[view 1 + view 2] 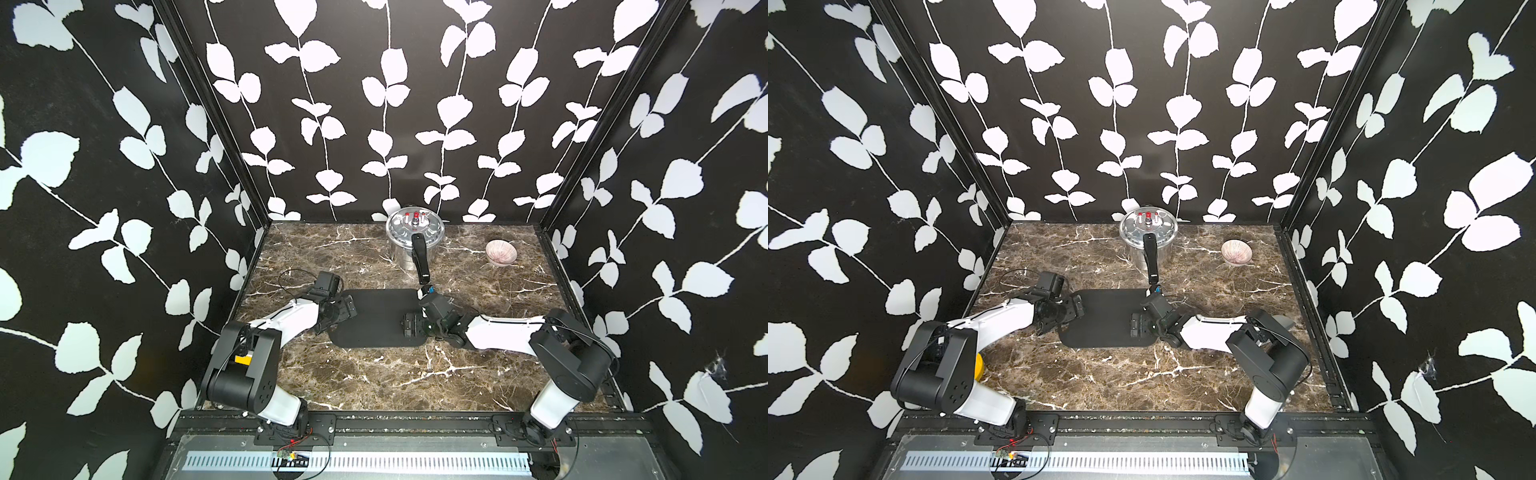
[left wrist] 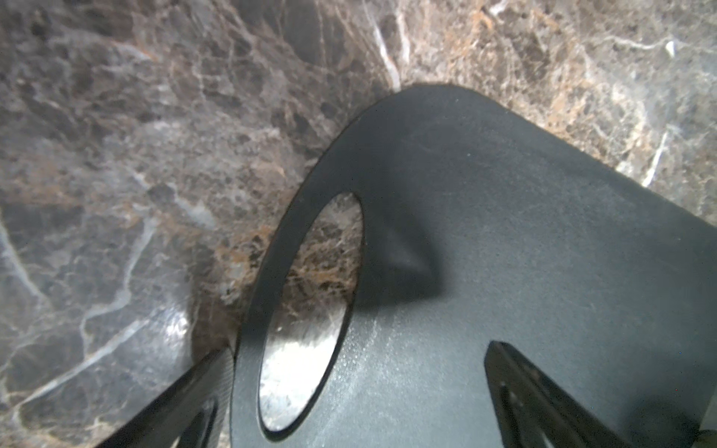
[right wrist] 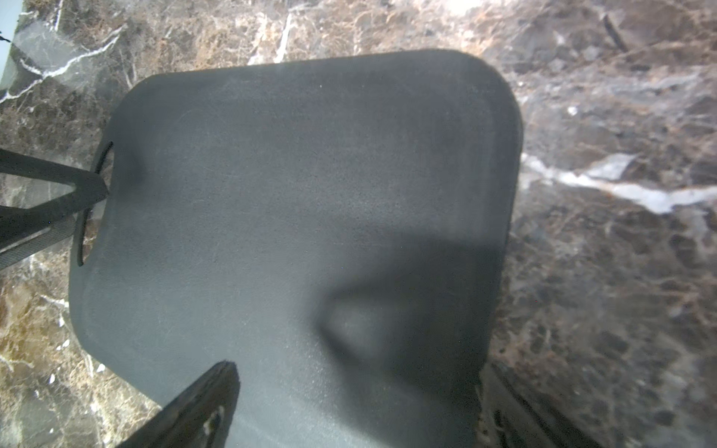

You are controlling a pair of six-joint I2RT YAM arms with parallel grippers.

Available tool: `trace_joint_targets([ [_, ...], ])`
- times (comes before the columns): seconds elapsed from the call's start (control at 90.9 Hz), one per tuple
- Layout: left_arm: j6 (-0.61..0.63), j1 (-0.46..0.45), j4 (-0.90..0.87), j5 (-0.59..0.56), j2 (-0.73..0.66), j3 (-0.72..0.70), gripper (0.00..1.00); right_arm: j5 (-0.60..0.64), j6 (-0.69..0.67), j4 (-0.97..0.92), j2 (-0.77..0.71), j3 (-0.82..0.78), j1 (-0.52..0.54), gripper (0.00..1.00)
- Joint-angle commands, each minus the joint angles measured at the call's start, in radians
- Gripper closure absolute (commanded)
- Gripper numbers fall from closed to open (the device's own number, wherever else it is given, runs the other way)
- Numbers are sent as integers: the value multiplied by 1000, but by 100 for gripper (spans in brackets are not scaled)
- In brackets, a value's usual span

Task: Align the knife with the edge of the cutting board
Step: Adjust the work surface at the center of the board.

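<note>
Brown marble is seen across the table (image 1: 374, 374), where the left pincer (image 1: 352, 308) is spread wide at the holed end of the cutting board (image 1: 378, 316), one finger beside the rim and one above the surface, with nothing gripped. At the board's opposite end the right pincer (image 1: 409, 326) is held just as wide over bare board, also empty. The knife cannot be made out in any view; it may be hidden beneath the right arm (image 1: 498, 332), short of the steel pot (image 1: 413, 235). The step is judged an approach, before any grasp. Next, the knife must be located, taken by its handle and laid parallel to a board edge
</note>
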Motion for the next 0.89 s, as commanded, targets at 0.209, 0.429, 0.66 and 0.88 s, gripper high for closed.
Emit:
trace_joint_targets([
  [0.209,-10,-9,13,115,61,48,1,-43,-39,14,60,68,-15,2],
  [0.429,-2,-7,-42,70,33,75,2,-25,-58,-23,12,82,-18,2],
  [0.66,77,-7,-168,-30,-65,162,1,111,-13,-356,-85,219,-25,1],
  [0.88,136,-7,-255,-70,-180,233,2,229,60,-576,-217,206,-70,0],
])
